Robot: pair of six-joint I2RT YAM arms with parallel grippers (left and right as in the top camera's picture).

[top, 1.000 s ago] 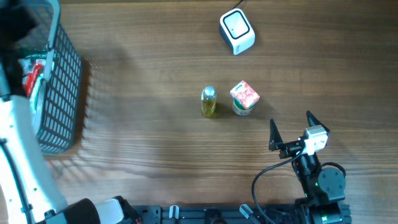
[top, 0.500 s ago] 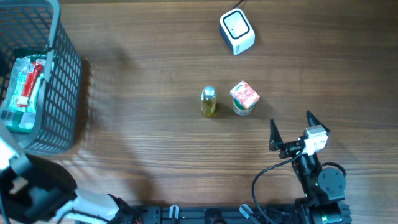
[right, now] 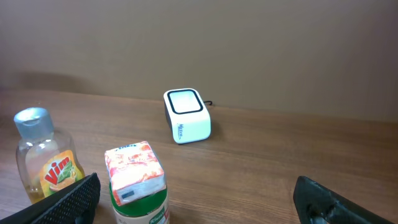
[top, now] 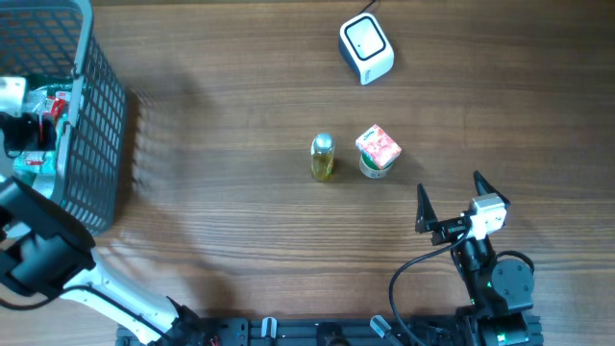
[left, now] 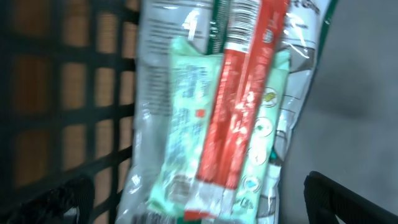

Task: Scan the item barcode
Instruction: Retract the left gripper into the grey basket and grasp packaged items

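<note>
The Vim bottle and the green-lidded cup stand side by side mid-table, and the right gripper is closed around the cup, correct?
No. The Vim bottle and green-lidded cup do stand side by side, but the right gripper is open and well clear of the cup, as the overhead view shows.

Matt wood-grain table (top: 211, 211); glossy plastic packets (left: 239, 93); dark plastic mesh basket (top: 96, 144).

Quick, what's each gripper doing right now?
Left gripper: open, holding nothing, over the packet in the basket.
Right gripper: open, holding nothing.
</note>
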